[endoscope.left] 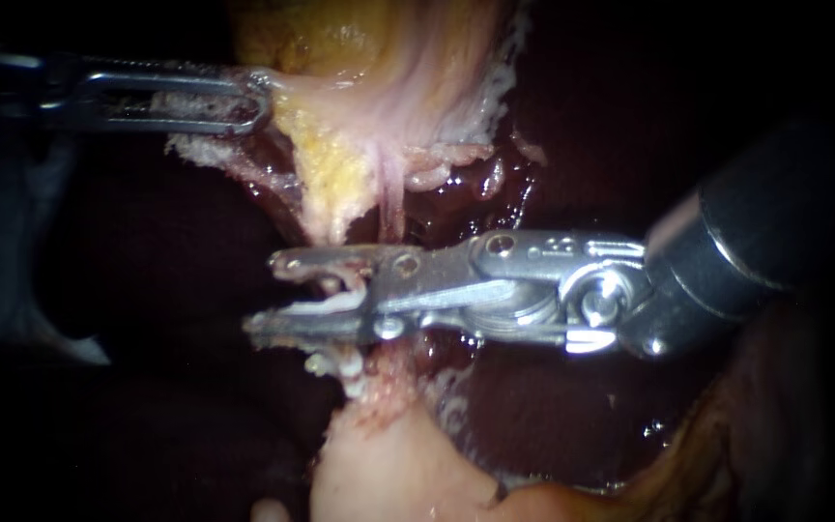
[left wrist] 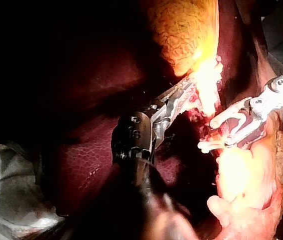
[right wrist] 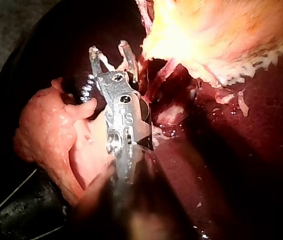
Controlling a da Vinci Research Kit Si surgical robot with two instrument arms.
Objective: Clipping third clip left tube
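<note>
Between the right instrument's (endoscope.left: 265, 292) spread jaws, the thin tube (endoscope.left: 390, 198) looked soft, slick and tearable, best clipped squarely, while the left instrument (endoscope.left: 261, 101) pinched pale tissue (endoscope.left: 287, 89).

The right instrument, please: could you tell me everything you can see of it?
The right instrument comes in from the right on a thick grey shaft, ending in a shiny metal wrist with pins and two long slim jaws. The jaws point leftward and stand open, with a white clip seated between them. They appear to straddle the pale tube; bits of tissue cling to them.
</note>
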